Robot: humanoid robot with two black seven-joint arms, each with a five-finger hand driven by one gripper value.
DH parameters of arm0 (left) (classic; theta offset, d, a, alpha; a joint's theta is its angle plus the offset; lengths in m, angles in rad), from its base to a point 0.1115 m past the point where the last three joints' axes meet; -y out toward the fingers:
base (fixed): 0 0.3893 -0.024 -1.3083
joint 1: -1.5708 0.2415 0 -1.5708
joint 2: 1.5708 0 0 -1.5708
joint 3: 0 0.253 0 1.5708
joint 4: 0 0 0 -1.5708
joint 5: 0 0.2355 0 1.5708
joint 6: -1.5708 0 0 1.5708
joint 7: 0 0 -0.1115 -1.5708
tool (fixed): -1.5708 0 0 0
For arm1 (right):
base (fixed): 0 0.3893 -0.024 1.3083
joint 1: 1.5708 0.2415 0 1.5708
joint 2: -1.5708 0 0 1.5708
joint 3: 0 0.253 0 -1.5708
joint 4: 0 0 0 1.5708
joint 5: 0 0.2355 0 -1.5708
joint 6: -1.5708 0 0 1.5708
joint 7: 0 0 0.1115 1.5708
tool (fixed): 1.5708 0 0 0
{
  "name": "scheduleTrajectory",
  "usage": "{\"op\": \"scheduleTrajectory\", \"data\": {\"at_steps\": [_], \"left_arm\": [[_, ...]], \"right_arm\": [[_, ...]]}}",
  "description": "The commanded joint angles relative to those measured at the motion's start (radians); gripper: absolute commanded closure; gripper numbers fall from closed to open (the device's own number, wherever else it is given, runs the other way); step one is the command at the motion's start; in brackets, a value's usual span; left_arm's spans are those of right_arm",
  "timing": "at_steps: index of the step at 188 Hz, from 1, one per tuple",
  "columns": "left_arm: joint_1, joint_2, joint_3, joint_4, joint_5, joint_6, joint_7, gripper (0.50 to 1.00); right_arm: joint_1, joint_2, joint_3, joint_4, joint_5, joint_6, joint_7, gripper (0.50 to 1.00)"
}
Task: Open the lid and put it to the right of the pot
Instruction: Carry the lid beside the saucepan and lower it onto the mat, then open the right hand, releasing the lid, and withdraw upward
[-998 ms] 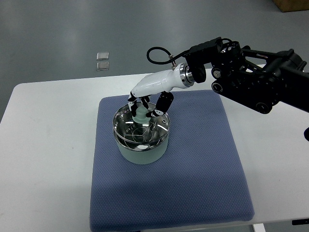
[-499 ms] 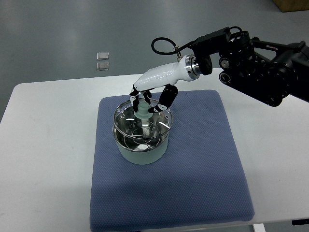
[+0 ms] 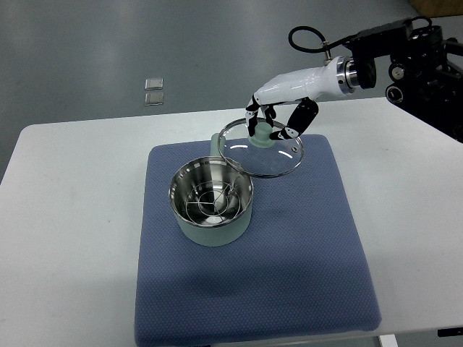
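A pale green pot [image 3: 211, 204] with a shiny steel inside stands open on the blue mat [image 3: 289, 246]. Its glass lid [image 3: 262, 148] with a metal rim hangs in the air above and to the right of the pot, tilted slightly. My right hand [image 3: 273, 125] comes in from the upper right and is shut on the lid's pale green knob [image 3: 260, 131]. The lid's left edge still overlaps the pot's back right rim in this view. The left arm does not show.
The mat lies on a white table [image 3: 65, 217]. Bare blue mat stretches right of the pot. Two small clear squares [image 3: 153, 91] lie on the grey floor beyond the table. A black cable [image 3: 307, 40] loops over my right wrist.
The right hand has lifted the lid off the pot and carried it up and to the right. The pot has stayed in place and now stands open.
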Motion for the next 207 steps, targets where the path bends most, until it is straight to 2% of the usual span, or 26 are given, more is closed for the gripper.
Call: {"op": "scheduleTrajectory", "data": {"at_steps": [1,56,85,186,189,196,197,199,200,201,202,203,204,205,206,207], "left_arm": [[0.000,0.000,0.000,0.000,0.000,0.000,0.000,0.500],[0.000,0.000,0.000,0.000,0.000,0.000,0.000,0.500],[0.000,0.000,0.000,0.000,0.000,0.000,0.000,0.500],[0.000,0.000,0.000,0.000,0.000,0.000,0.000,0.500],[-0.001,0.000,0.001,0.000,0.000,0.000,0.000,0.500],[-0.001,0.000,0.000,0.000,0.000,0.000,0.000,0.500],[0.000,0.000,0.000,0.000,0.000,0.000,0.000,0.500],[0.000,0.000,0.000,0.000,0.000,0.000,0.000,0.500],[0.000,0.000,0.000,0.000,0.000,0.000,0.000,0.500],[0.000,0.000,0.000,0.000,0.000,0.000,0.000,0.500],[0.000,0.000,0.001,0.000,0.000,0.000,0.000,0.500],[0.000,0.000,0.001,0.000,0.000,0.000,0.000,0.500],[0.000,0.000,0.000,0.000,0.000,0.000,0.000,0.500],[0.000,0.000,0.000,0.000,0.000,0.000,0.000,0.500],[0.000,0.000,0.001,0.000,0.000,0.000,0.000,0.500],[0.000,0.000,0.001,0.000,0.000,0.000,0.000,0.500]], "right_arm": [[-0.030,-0.025,-0.002,-0.004,0.000,-0.027,0.010,1.000],[-0.119,-0.080,-0.002,-0.010,0.000,-0.083,0.021,1.000],[-0.140,-0.132,-0.007,-0.041,0.045,-0.129,0.076,1.000],[-0.266,-0.115,-0.019,-0.117,0.069,-0.231,0.073,1.000],[-0.272,-0.108,-0.019,-0.122,0.069,-0.234,0.073,0.953],[-0.280,-0.094,-0.018,-0.131,0.069,-0.240,0.073,0.887],[-0.281,-0.088,-0.018,-0.134,0.069,-0.241,0.073,0.863],[-0.281,-0.088,-0.018,-0.134,0.069,-0.241,0.073,0.863],[-0.284,-0.082,-0.018,-0.137,0.069,-0.243,0.073,0.830],[-0.284,-0.082,-0.018,-0.137,0.069,-0.243,0.073,0.830],[-0.286,-0.077,-0.018,-0.140,0.069,-0.246,0.073,0.796],[-0.286,-0.077,-0.018,-0.140,0.069,-0.246,0.073,0.795],[-0.287,-0.074,-0.018,-0.143,0.069,-0.246,0.073,0.765],[-0.287,-0.074,-0.018,-0.143,0.069,-0.246,0.073,0.765],[-0.287,-0.071,-0.018,-0.146,0.069,-0.248,0.073,0.730],[-0.287,-0.071,-0.018,-0.146,0.069,-0.248,0.073,0.730]]}}
